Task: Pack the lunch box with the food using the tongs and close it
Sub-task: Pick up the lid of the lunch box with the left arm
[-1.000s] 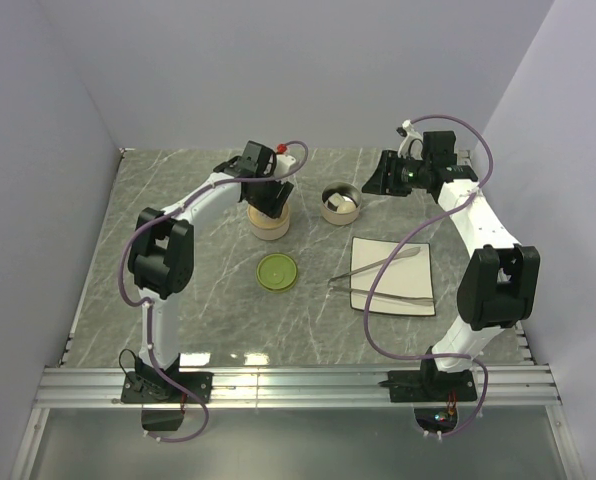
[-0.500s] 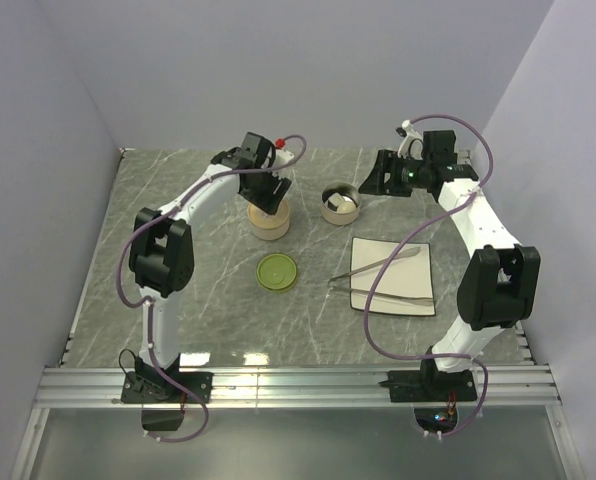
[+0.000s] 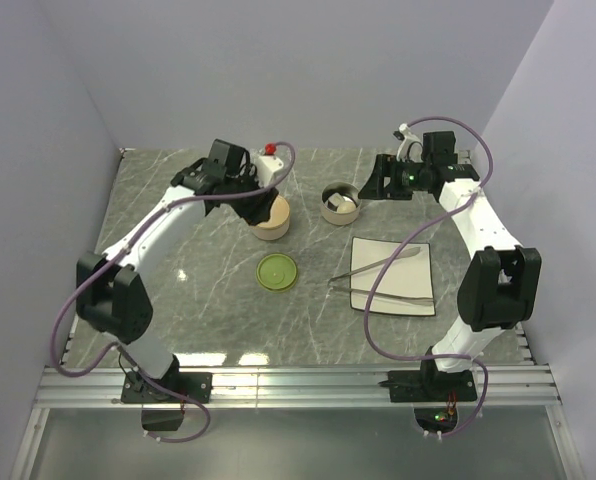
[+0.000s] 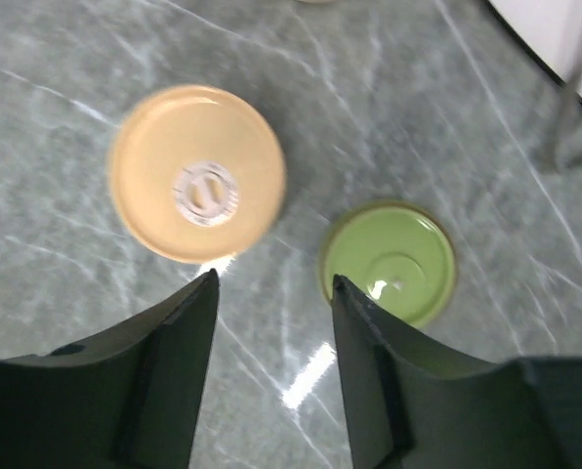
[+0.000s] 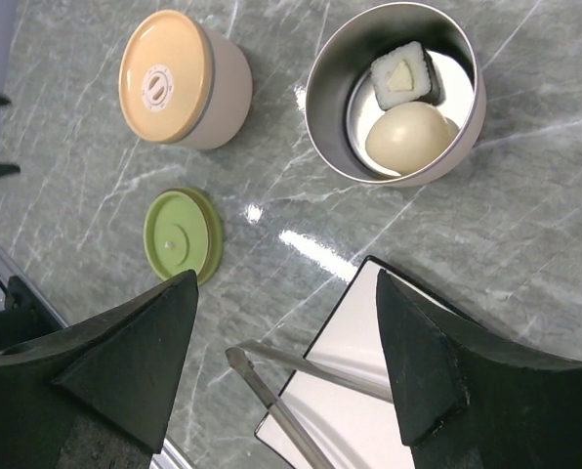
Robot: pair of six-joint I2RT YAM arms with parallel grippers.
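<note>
Glossy grey-green worktop (image 3: pixel 198 290), marbled with pale veins and catching bright glints of light.

Below the left jaws: a round tub (image 3: pixel 270 215) in matt beige, capped with a smooth peach lid (image 4: pixel 196 173) that bears a small white disc at its middle. Beside it, a flat, shiny green lid (image 4: pixel 389 262) with a shallow raised ring, lying loose on the stone. The left jaws themselves: two dark wedge-shaped halves, spread partway, pinching nothing and touching nothing, held above the worktop. Peach lid beyond one tip, green lid just beyond the other, bare stone in the gap between.

Right jaws: spread wide, empty, clear of everything. Ahead of them and off to one side, a round polished steel tin (image 5: pixel 396 93), thin-walled and open at the top. Inside it, close together: a smooth cream egg-like ball (image 5: pixel 408 137) and a blocky white-and-dark piece (image 5: pixel 405 76), white with a dark rind and a pale yellow centre.

Under the gap of the right jaws: a square white plate (image 5: pixel 364 322) with a thin dark rim. On it, the tongs (image 5: pixel 301 371), slim bare silver metal, two thin arms in a narrow V. Joined end poking past the plate's edge over the stone, arms fanning back across the plate. Untouched by either jaws, and well apart from the left ones.
</note>
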